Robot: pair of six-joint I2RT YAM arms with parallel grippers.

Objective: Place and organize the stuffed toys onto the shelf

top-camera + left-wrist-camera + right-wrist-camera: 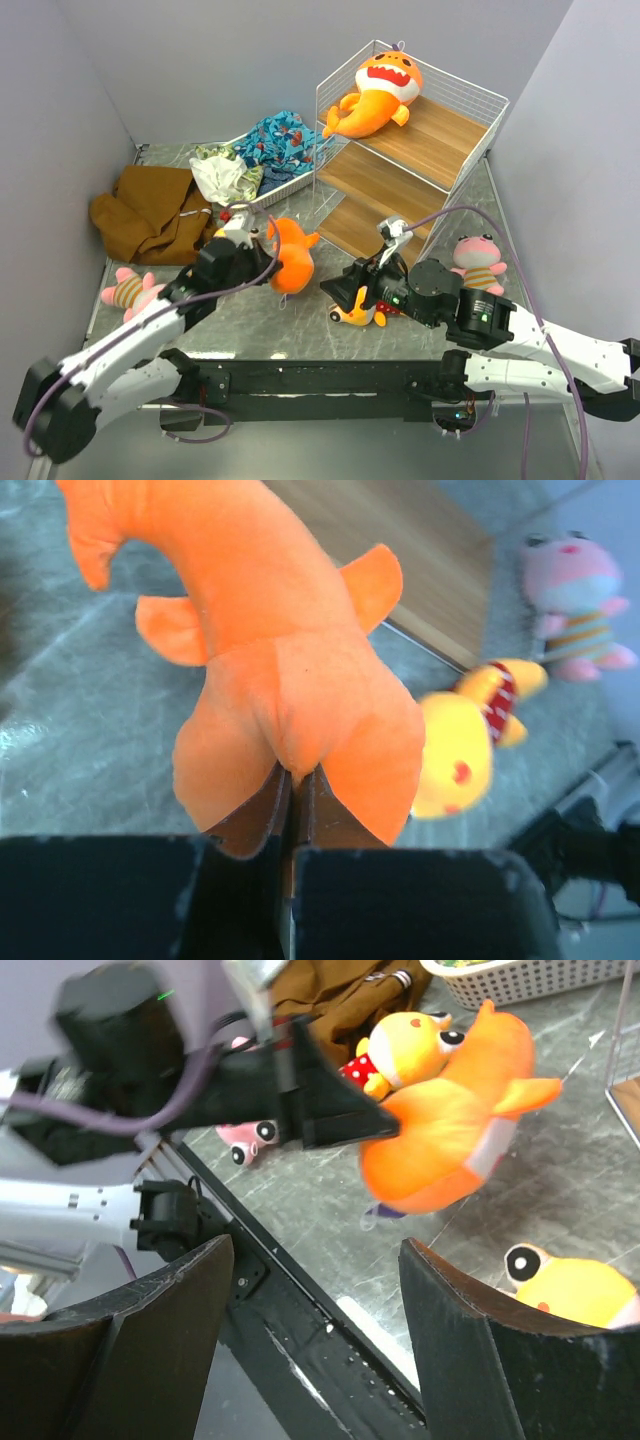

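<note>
The orange shark plush (290, 255) hangs just in front of the shelf (385, 185), pinched only at the back of its head by the left gripper (293, 785), so it could slip free or snag the wire frame, while the right gripper (315, 1280) hovers spread wide above a yellow-headed doll (355, 312).

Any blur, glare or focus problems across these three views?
Top external: evenly lit and mostly sharp, but with the left arm blurred and small glare spots near the table's front edge. Left wrist: the held orange shark is fairly sharp, while the yellow doll and pink plush behind it are out of focus. Right wrist: the left arm is blurred, and the fingers in front are dark.
</note>
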